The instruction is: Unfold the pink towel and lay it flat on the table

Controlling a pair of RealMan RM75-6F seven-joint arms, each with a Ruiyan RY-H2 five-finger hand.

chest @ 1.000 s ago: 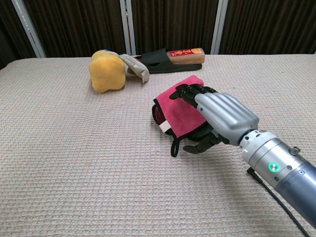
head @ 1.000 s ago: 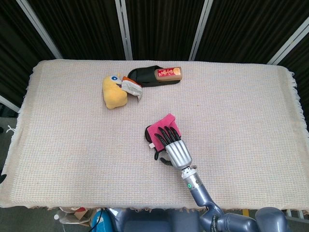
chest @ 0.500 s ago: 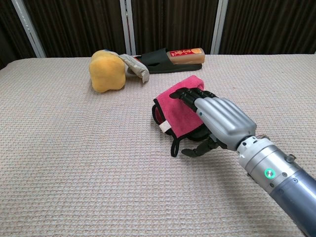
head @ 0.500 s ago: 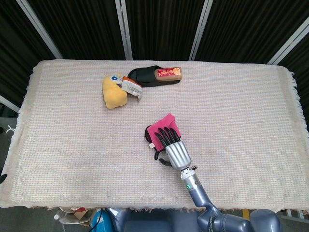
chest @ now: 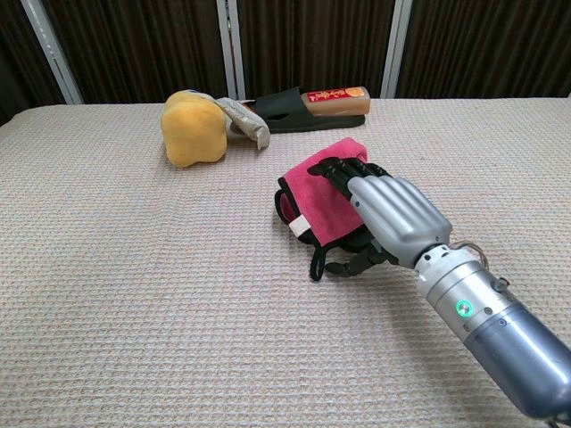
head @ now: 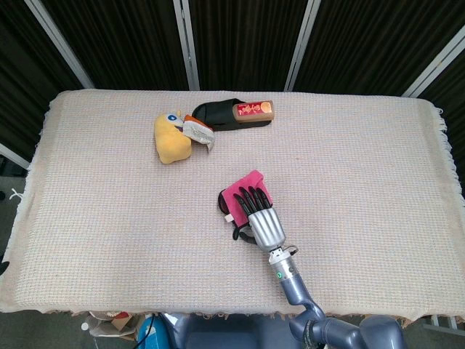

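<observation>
The pink towel [head: 242, 190] [chest: 319, 194] lies folded on the beige-covered table, a little right of centre. Its own black edging and hanging loop show at the near side. My right hand [head: 263, 222] [chest: 394, 210] lies palm down on the towel's near right part, its dark fingers [chest: 346, 168] stretched over the cloth. The thumb curls beside the towel's near edge, and I cannot see whether it pinches the cloth. My left hand appears in neither view.
At the back left sits a yellow plush toy [head: 171, 139] [chest: 189, 130] with a grey wrapper [head: 197, 131] [chest: 247, 121] against it. Behind them lie a black slipper [head: 216, 113] [chest: 284, 113] and an orange-red tube [head: 253, 109] [chest: 337, 96].
My right hand has sunk a little, shifted slightly left and turned slightly, its fingers still on the towel. The towel itself has not visibly moved.
</observation>
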